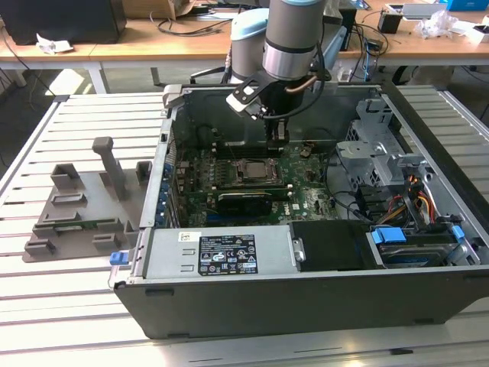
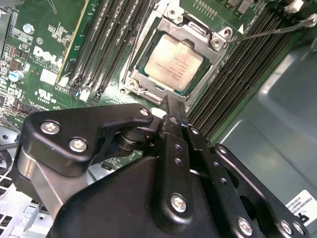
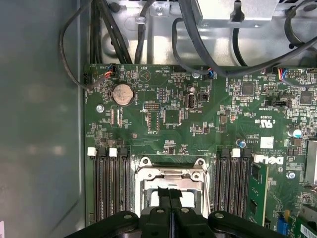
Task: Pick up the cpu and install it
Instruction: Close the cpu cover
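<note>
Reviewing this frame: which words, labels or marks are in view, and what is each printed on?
White logo on the motherboard: a brand mark, left unquoted.
Small white lettering across the motherboard: too small to read.
Black label on the power supply: too small to read.
White sticker beside it: too small.
Top of the cpu: faint marking, unreadable.

logo on motherboard, sticker on power supply

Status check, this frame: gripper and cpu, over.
Gripper shut, holding nothing, over the socket frame. Cpu lying inside that frame on the motherboard. Memory slots flank it, none blocking.
</note>
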